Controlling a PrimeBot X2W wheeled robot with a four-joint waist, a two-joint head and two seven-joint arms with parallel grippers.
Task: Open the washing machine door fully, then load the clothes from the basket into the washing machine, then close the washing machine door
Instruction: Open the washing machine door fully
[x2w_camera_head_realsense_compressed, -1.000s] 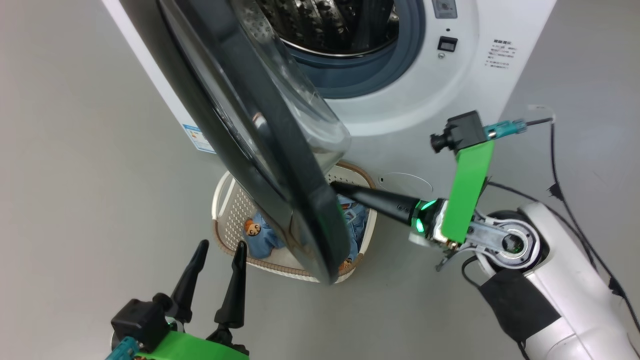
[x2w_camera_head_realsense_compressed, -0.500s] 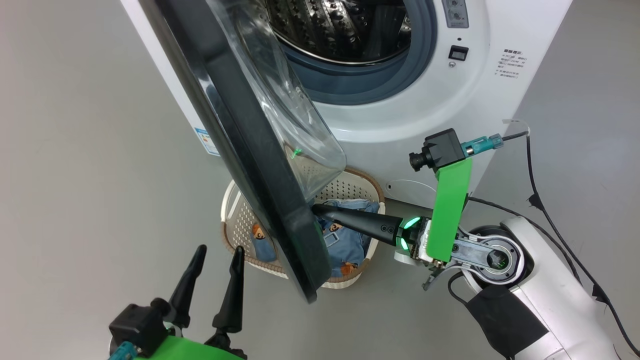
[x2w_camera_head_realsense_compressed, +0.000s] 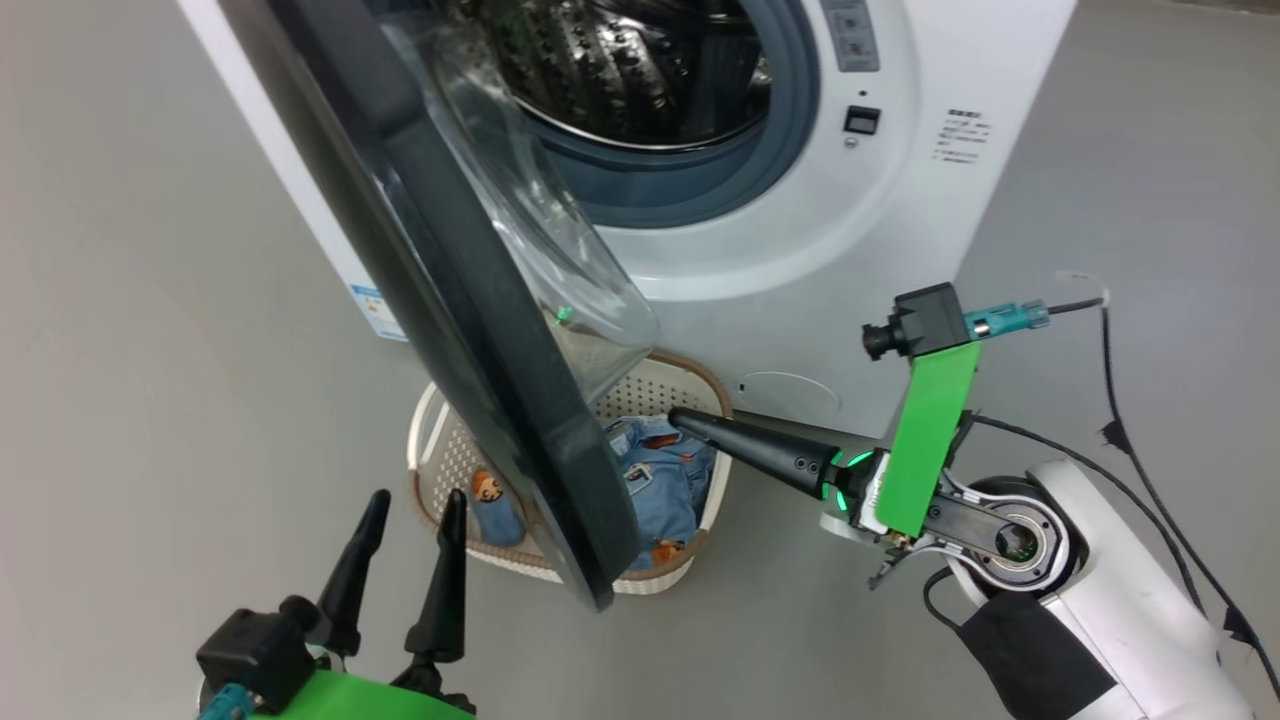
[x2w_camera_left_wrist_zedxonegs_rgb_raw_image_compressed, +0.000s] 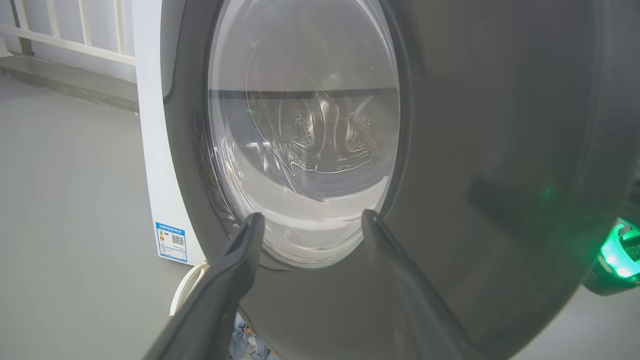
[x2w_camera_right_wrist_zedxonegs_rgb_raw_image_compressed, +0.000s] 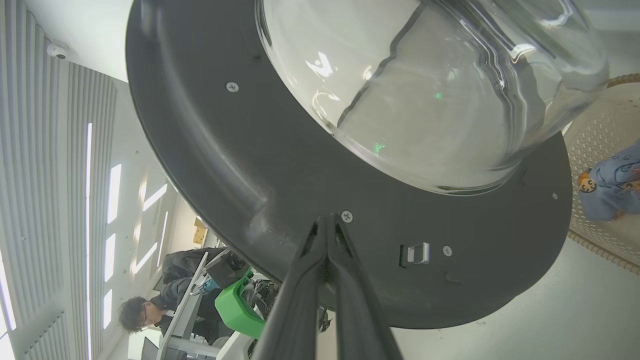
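The washing machine door (x2w_camera_head_realsense_compressed: 440, 290) is standing partly open, swung out from the left side of the washing machine (x2w_camera_head_realsense_compressed: 850, 250) and angled toward the near side. Its clear glass bowl (x2w_camera_head_realsense_compressed: 560, 250) is bulging to the right, and behind it the steel drum (x2w_camera_head_realsense_compressed: 620, 70) and grey gasket (x2w_camera_head_realsense_compressed: 700, 180) are showing in the mouth of the machine.

The basket (x2w_camera_head_realsense_compressed: 432, 450) is sitting on the floor (x2w_camera_head_realsense_compressed: 150, 350) just in front of the machine, with the door's lower edge hanging over its middle. The clothes (x2w_camera_head_realsense_compressed: 665, 480), light blue with little bear faces, are lying crumpled inside it on both sides of the door.

The right hand (x2w_camera_head_realsense_compressed: 680, 418) is reaching in from the right, its fingers clenched together with nothing between them. The tip is pointing at the door's inner face and hovering over the basket's far right corner. From the wrist it is lining up with a screw (x2w_camera_right_wrist_zedxonegs_rgb_raw_image_compressed: 346, 216) just left of the latch (x2w_camera_right_wrist_zedxonegs_rgb_raw_image_compressed: 417, 253); I cannot tell whether it is touching.

The left hand (x2w_camera_head_realsense_compressed: 417, 500) is hanging near and to the left, fingers spread and released, facing the door's outer side and holding nothing.

A blue label (x2w_camera_head_realsense_compressed: 377, 310) is showing low on the machine's left side. A person (x2w_camera_right_wrist_zedxonegs_rgb_raw_image_compressed: 135, 315) is sitting at a desk in the background.
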